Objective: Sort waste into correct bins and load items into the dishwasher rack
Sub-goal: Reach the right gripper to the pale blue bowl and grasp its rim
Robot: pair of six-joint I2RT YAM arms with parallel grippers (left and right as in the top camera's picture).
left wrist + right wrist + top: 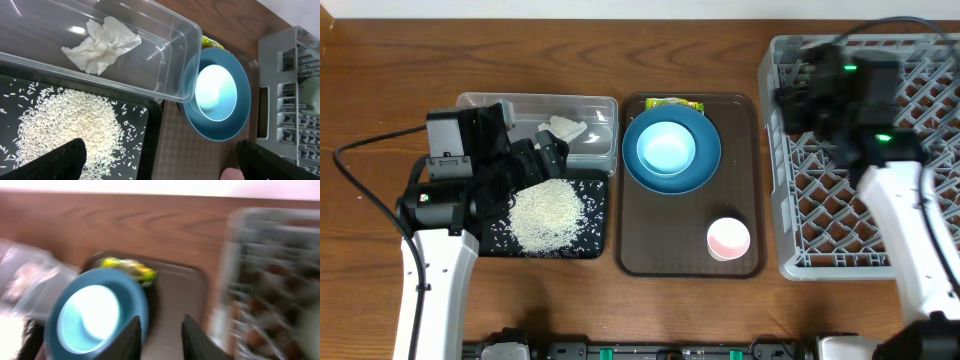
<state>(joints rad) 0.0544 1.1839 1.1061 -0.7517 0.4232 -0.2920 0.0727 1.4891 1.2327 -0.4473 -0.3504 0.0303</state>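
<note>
Loose white rice (545, 215) lies heaped in the black tray (595, 215). The crumpled tissue (565, 130) lies in the clear tub (590, 105) behind it. The light-blue bowl (667, 148) sits on the blue plate (705, 165), with the yellow-green wrapper (675, 104) tucked behind the plate. The pink cup (728, 238) stands nearer. My left gripper (535, 160) is open and empty above the rice (70, 125). My right gripper (798, 98) is open and empty over the left edge of the grey rack (920, 200). The mint-white bowl is hidden in the overhead view.
Plate, bowl, wrapper and cup all rest on a brown serving tray (660, 230) between the bins and the rack. The right wrist view is blurred, showing the plate (137, 305) and wrapper (127, 267). Bare wooden table lies in front.
</note>
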